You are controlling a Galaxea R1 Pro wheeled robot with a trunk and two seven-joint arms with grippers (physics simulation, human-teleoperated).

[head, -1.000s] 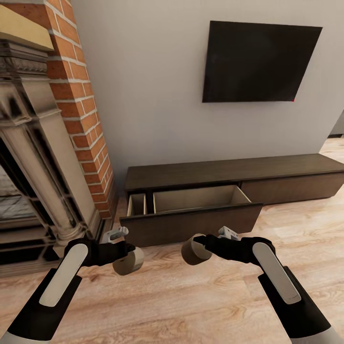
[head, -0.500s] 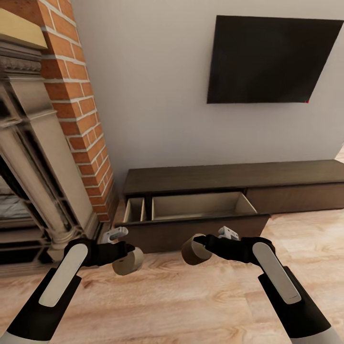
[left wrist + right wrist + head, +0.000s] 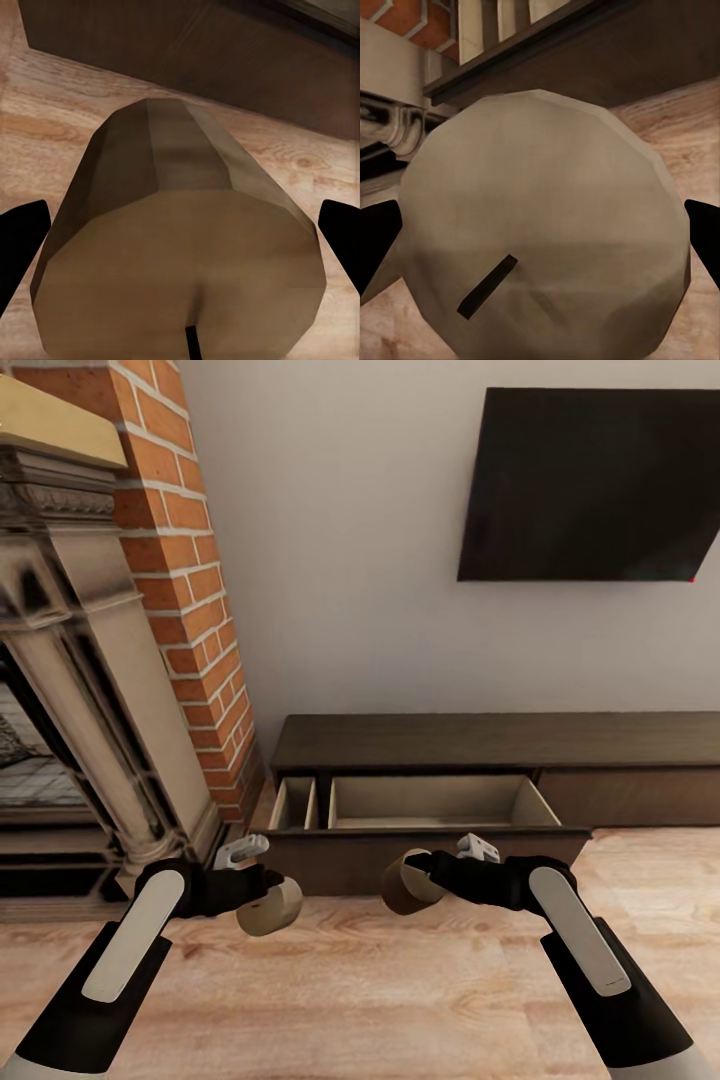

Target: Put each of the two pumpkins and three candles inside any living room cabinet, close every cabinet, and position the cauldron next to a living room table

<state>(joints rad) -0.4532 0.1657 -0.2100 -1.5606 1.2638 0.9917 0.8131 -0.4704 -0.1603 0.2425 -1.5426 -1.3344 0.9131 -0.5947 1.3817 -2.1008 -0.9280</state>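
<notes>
— So, what is each hand carrying?
— 2 candles: left gripper [image 3: 262, 900] clamps 1 candle [image 3: 270, 906], right gripper [image 3: 415, 879] another candle [image 3: 405, 883].
— And the cabinet [image 3: 500, 745]?
— Just ahead on the wooden floor [image 3: 350, 980], its drawer [image 3: 430, 830] pulled open.

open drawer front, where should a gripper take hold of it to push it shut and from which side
The open drawer front is flat with no handle, so there is nothing to pinch. Press on its broad face near the middle, coming from the room side. Both the left gripper and the right gripper hold candles now.
</notes>
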